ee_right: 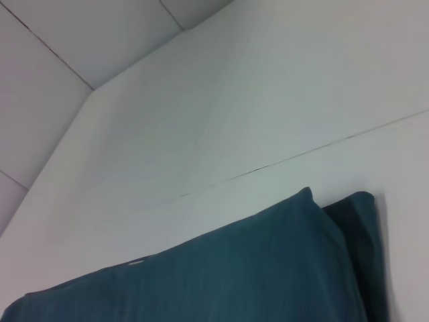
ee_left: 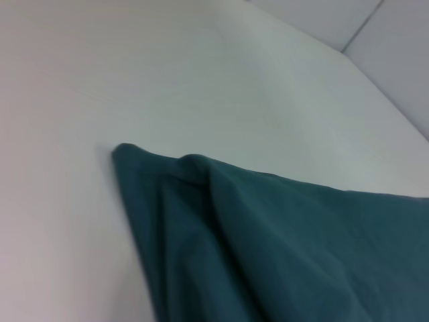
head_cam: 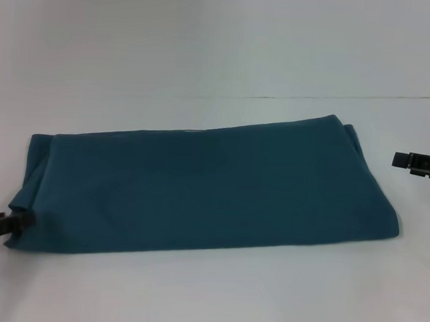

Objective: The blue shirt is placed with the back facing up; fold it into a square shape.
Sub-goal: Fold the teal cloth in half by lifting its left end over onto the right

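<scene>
2 black grippers, finger state indiscernible, flanked the folded dark teal-blue cotton shirt [head_cam: 206, 190]: left gripper [head_cam: 3, 226] touching its corner, right gripper [head_cam: 419, 165] just beside.

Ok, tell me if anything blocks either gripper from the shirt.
Nothing visible does. The left gripper is already at the shirt's near left corner; the right gripper is beside its right end, only bare table between.

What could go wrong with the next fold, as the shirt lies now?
1. The left end effector sits at the near-left corner of the blue shirt, where several layers bunch; it might catch only some and pull the fold apart.
2. The right end effector hangs apart from the cloth, so lifting from one side alone could skew the long rectangle.
3. At the right end a lower layer sticks out, so edges may finish uneven.
</scene>
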Controlling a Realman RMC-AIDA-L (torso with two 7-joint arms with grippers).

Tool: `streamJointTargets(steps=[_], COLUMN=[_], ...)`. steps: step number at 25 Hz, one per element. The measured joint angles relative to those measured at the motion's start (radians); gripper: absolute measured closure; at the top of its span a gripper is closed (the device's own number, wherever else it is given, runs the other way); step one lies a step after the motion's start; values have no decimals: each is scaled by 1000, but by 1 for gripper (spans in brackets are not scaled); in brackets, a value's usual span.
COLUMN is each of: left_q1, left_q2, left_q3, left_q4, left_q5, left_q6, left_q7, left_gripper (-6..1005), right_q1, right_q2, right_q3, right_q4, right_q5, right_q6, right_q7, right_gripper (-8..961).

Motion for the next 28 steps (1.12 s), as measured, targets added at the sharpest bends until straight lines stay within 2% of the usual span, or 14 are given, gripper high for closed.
streamJointTargets(steps=[7,14,21,28], left_q1=[31,36,6,-42], left_q2=[1,5,6,12], left_q3=[-77,-93,-86,-43], left_q4=[19,29,-7,-74], left_q5=[11,108,115,128], left_q6=[42,102,108,27], left_q7=[-31,-128,-142,-149], left_gripper=[232,231,231,231], right_q1=[6,12,14,12], right_q2=[1,0,-5,-6], right_q3=[-1,-2,-2,-2], right_q4=[1,1,1,1], right_q5=[0,-2,-3,-5], right_q6=[6,6,3,2], right_q7=[0,1,4,9], right_gripper=[313,313,312,313])
